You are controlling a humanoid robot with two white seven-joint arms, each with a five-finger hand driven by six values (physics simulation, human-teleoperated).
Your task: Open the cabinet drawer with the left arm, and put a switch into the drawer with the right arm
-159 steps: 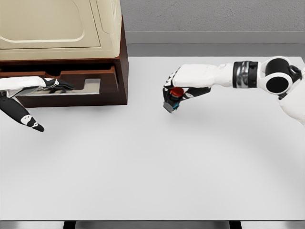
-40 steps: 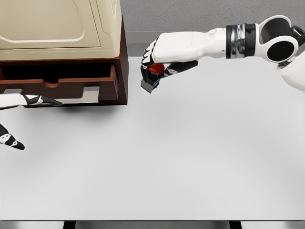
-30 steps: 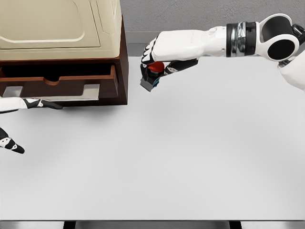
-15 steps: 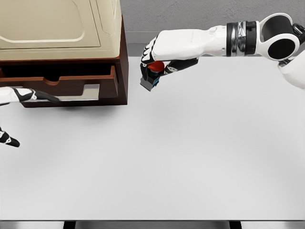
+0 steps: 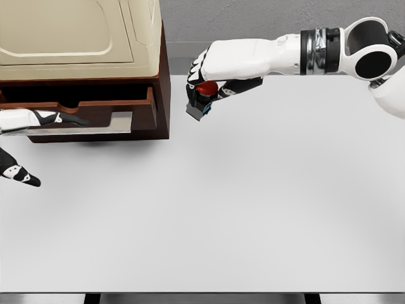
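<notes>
White tabletop (image 5: 253, 209); right hand (image 5: 205, 85) grips the switch (image 5: 201, 101) beside the cabinet (image 5: 161, 76), risking clipping its corner; left hand (image 5: 28, 136) open at the drawer (image 5: 95, 114).

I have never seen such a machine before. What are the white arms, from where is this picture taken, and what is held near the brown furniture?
This is a computer-simulated humanoid robot, and the picture comes from a camera on its head, looking down at a white table. The two white arms are its own. The right robot hand reaches in from the right and grasps a small switch with a red button, held above the table just right of the cabinet. The cabinet is brown with a cream top and stands at the table's far left corner. Its drawer is pulled out a little. The left robot hand shows at the left edge, in front of the drawer, fingers spread and holding nothing. Nothing else lies on the table.
</notes>
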